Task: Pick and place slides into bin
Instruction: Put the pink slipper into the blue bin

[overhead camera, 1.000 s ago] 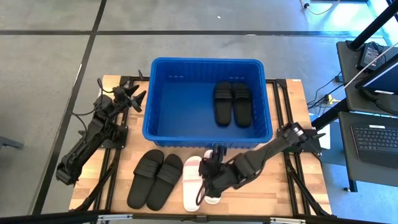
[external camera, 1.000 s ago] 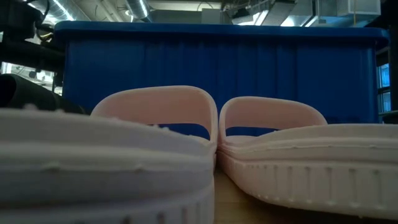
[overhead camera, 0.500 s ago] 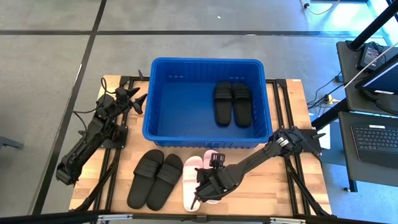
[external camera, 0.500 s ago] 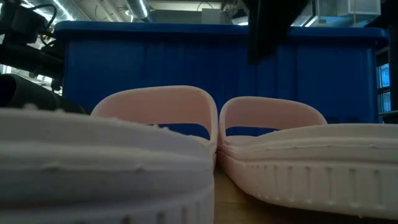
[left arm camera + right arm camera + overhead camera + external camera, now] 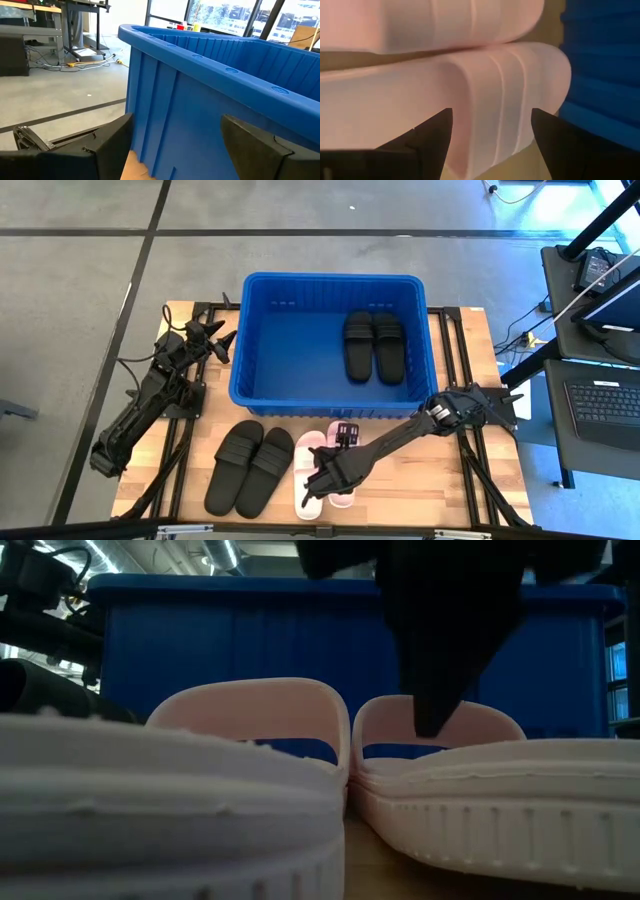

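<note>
Pink slide [image 5: 485, 110] — strap between right fingers [image 5: 427, 137].

Overhead and table-level cameras share the bin [image 5: 335, 340] and pink slides [image 5: 300, 780].

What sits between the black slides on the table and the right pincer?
In the high view, a pair of pale pink slide sandals lies between the black rubber slide pair on the table and the open right pincer.

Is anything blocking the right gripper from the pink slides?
Nothing visible does. The right gripper hangs open directly over the pink slides, its fingers straddling one strap. The left gripper waits beside the blue bin.
</note>
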Controlling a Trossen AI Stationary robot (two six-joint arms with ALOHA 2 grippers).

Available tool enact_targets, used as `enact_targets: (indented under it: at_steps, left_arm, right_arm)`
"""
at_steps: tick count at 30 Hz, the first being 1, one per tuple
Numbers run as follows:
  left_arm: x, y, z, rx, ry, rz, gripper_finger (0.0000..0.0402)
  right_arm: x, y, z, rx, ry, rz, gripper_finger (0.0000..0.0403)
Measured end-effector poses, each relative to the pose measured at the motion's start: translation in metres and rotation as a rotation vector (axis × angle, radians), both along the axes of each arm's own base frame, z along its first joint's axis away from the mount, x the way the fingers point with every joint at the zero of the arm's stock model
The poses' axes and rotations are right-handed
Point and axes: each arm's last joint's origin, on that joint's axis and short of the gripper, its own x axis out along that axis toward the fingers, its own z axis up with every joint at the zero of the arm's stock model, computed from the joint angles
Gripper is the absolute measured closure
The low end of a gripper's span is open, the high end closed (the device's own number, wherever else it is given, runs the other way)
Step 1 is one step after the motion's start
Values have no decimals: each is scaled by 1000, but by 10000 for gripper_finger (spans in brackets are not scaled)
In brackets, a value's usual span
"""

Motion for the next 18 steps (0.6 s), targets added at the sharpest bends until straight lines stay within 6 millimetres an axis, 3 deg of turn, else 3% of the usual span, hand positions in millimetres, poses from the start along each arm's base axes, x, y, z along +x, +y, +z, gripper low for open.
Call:
enact_targets:
  at_steps: [8,18]
  left_arm:
    - [0,0,0,-1,1,0,111]
    - [0,0,0,-1,1,0,111]
  right_arm:
    - [5,-14,-4,-40,23,-33,156]
    - [10,-25,-4,-50,19,-52,264]
